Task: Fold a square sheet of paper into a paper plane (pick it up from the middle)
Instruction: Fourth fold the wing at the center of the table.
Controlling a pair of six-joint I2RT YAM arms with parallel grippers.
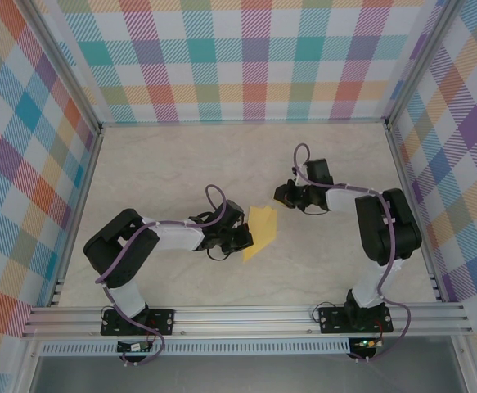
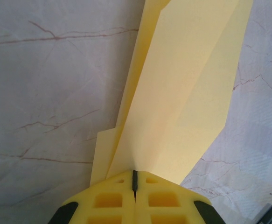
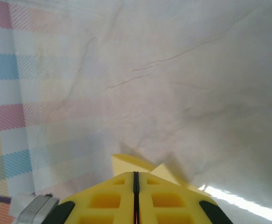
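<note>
**Pinching folded yellow paper in the left gripper; right gripper pressed shut just beyond it**

Seen from above: near the middle of the pale marbled bench, one folded piece of yellow paper, broad at the far end and narrowing to a point at the near end. Clamped along its left edge by the left gripper, reaching in from the left with the arm bent low over the bench.

From the left wrist: yellow pads of the left gripper pressed together on the paper, with only a thin dark seam between them. Stacked layers fanning out from the fingertips, with long creases running away from the camera and a narrower under-layer peeking out on the left side. Marbled bench behind the paper. Resting on the surface or raised a little off it: cannot tell.

From above again: right gripper just beside the paper's far right corner, pointing toward it.

From the right wrist: right gripper closed, pads meeting along a thin line. Two small yellow paper tips poking up just past the fingertips. Touching those tips or merely in front of them: cannot tell. Beyond, pale bench and, at the left edge, a plaid wall.
</note>
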